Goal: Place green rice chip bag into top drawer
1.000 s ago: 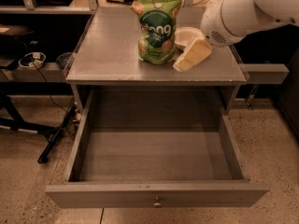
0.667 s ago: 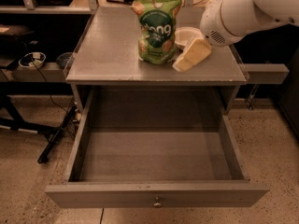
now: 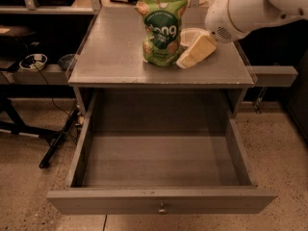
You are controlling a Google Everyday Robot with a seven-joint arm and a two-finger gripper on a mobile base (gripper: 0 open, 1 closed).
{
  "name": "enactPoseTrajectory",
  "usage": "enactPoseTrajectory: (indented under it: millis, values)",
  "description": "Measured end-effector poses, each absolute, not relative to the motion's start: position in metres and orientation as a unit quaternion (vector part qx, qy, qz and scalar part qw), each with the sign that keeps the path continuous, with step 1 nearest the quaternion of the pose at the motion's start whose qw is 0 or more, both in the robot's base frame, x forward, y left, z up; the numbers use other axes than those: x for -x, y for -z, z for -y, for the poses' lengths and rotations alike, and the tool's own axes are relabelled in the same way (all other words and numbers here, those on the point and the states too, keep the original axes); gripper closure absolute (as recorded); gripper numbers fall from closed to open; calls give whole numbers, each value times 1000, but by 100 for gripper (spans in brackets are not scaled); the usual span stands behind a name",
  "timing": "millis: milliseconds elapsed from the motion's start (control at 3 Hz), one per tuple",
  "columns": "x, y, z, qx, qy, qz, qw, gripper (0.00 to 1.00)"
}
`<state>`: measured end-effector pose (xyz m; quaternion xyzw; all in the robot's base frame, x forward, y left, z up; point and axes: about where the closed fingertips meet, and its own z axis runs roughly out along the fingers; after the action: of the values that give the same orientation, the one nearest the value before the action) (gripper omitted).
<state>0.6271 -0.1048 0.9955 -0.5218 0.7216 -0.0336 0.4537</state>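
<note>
Currently the green rice chip bag [image 3: 161, 30] stands upright on the bench [image 3: 110, 57], upper centre of frame. The gripper [image 3: 195, 52] sits low just beside its lower right edge, likely lining up a side grasp; whether it is apart or together I cannot tell. The top drawer [image 3: 161, 201] is pulled out across the lower half, ready to take the bag; a white bowl [image 3: 190, 32] sits behind the gripper.

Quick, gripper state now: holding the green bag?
Gripper: state cannot be told; it is low beside the green rice chip bag, which stands on the tabletop.
</note>
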Motion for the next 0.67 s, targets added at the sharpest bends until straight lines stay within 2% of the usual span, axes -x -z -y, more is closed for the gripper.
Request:
enactPoseTrajectory:
  millis: [667]
  values:
    - [-670, -1013, 87, 557, 14, -680, 476, 0]
